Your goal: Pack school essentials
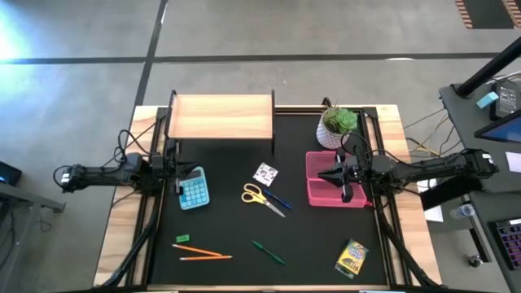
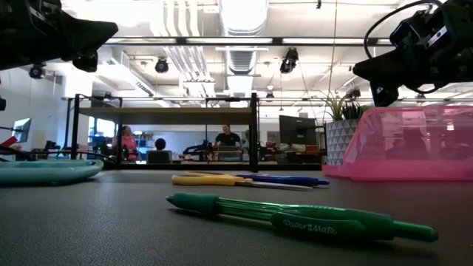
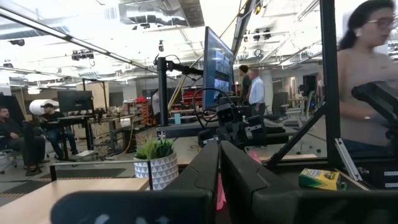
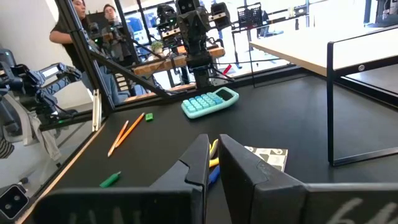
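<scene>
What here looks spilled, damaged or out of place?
Nothing stands out. The scissors, pencils, green pen, eraser, crayon box and card lie loose on the mat, unpacked. The pink bin and plant stand upright.

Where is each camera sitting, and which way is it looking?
High view: above the table, looking straight down; both arms show, left gripper by the calculator, right gripper over the pink bin.
Low view: at tabletop height, looking across past the green pen into the room; both arms hang in from above.
Left wrist view: on the left arm, facing the plant; its own shut fingers show.
Right wrist view: on the right arm, facing the calculator; its own fingers show.
Shared: high and right wrist views both show the orange pencils.
</scene>
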